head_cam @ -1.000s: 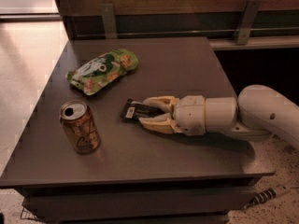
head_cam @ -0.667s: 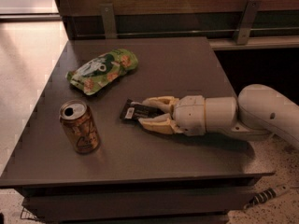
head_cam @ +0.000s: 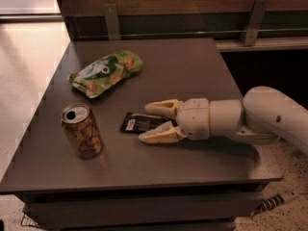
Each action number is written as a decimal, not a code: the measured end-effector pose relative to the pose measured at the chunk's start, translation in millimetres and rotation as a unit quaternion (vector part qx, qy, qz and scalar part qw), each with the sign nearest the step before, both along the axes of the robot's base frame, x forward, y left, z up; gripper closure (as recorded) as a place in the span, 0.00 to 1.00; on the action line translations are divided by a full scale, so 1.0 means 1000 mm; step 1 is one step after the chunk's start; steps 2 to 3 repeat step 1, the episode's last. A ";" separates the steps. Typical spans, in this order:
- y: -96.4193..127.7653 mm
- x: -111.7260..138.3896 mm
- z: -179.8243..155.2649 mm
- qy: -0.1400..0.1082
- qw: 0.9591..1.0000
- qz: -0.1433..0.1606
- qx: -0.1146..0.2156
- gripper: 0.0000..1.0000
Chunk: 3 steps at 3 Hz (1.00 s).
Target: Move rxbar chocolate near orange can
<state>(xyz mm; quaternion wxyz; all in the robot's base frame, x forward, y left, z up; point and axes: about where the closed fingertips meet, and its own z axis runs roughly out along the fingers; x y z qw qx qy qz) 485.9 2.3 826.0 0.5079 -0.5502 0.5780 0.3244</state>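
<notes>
In the camera view, the gripper (head_cam: 144, 123) is sitting low over the table (head_cam: 192, 71), holding its fingers spread on either side of the rxbar chocolate (head_cam: 132, 123) (lying flat). The orange can (head_cam: 82, 131) is standing near its left end, not touching it.

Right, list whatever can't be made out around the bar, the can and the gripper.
All from the camera view:
- rxbar chocolate: its right end is hidden behind the gripper, whose open fingers straddle it. Whether they touch it cannot be told.
- The bar's white label marks: too small to read.
- orange can: lettering blurred, back side turned away.
- arm: cut off by the right edge.
</notes>
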 end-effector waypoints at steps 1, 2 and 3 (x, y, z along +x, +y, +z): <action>0.001 0.000 0.000 0.000 1.000 0.001 0.000 0.00; 0.001 0.000 0.000 0.000 1.000 0.001 0.000 0.00; 0.001 0.000 0.000 0.000 1.000 0.001 0.000 0.00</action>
